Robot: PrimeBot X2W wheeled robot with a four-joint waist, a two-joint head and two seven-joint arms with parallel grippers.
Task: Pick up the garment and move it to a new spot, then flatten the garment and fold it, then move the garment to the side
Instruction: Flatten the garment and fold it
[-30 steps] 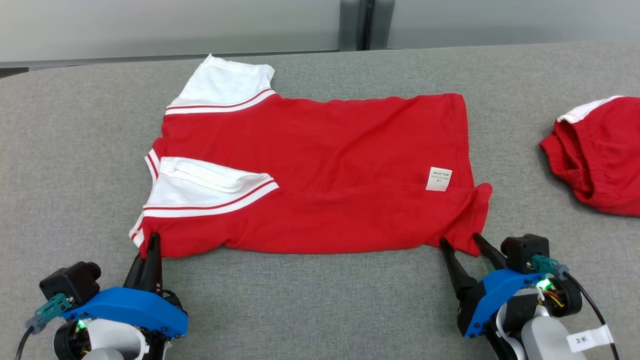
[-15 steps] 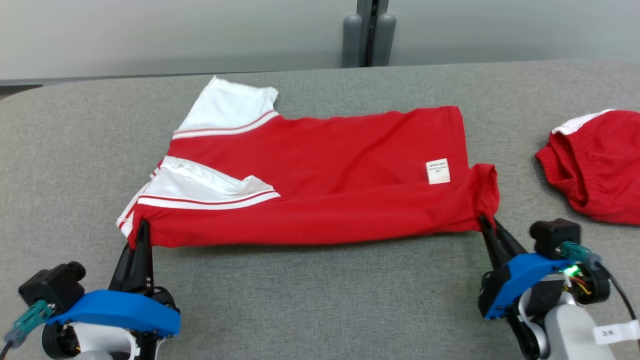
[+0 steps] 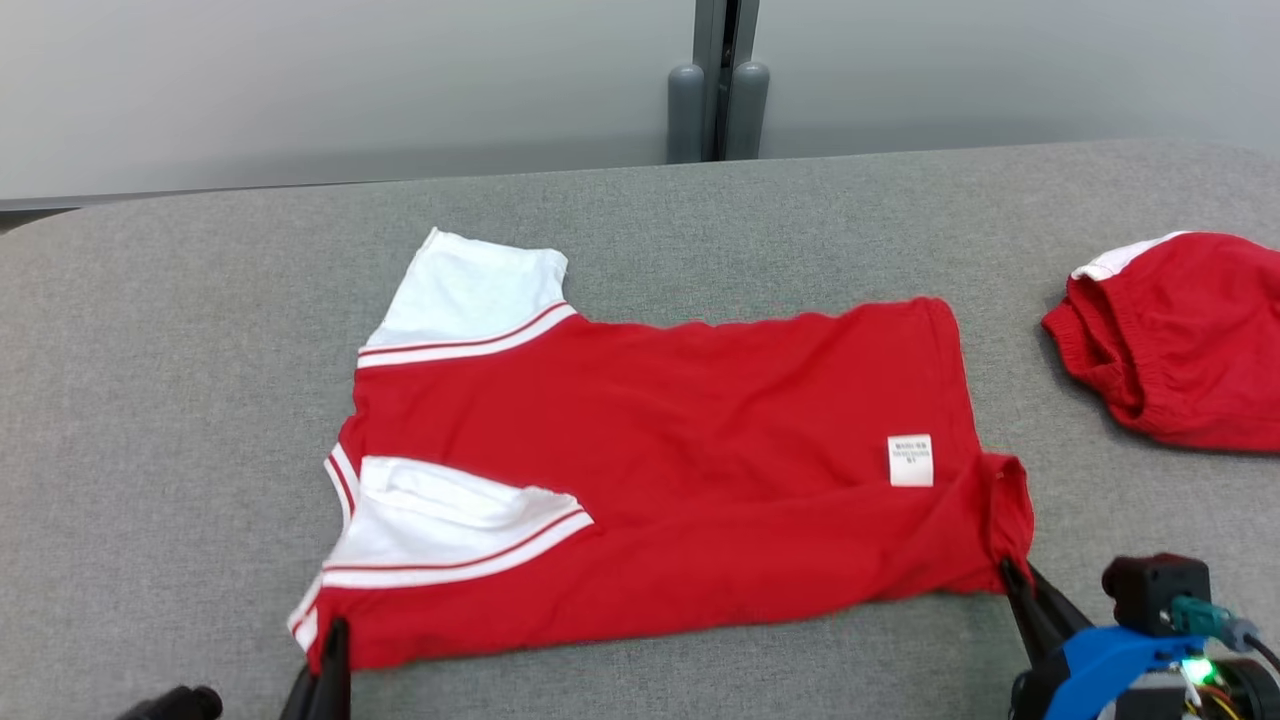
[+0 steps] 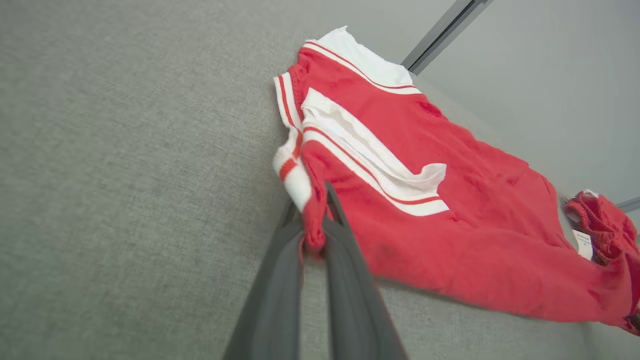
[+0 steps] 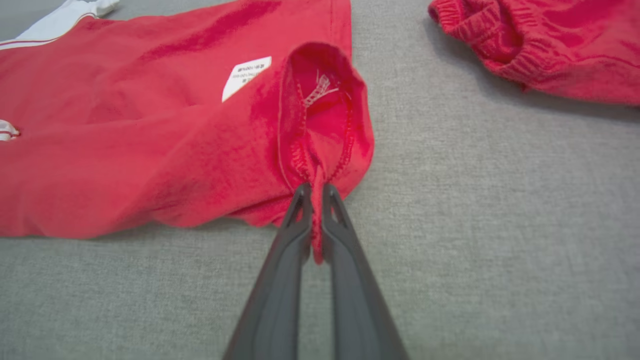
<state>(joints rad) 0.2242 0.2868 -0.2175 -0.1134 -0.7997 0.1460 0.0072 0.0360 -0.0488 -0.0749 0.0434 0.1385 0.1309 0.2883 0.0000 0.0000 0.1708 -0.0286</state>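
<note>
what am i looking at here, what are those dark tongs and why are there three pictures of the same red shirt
This is a two-armed robot folding laundry. The wide picture comes from a camera on its head, looking down at a grey padded table. The other two come from cameras on its wrists, each looking along that arm's two long dark fingers, your tongs. On the table lies a red shirt with white sleeves, spread mostly flat, a white label showing near its hem. The left gripper is shut on the shirt's near corner at the sleeve end; the right gripper is shut on the near corner at the hem end. To the robot's right lies a second red garment, bunched up and untouched.
</note>
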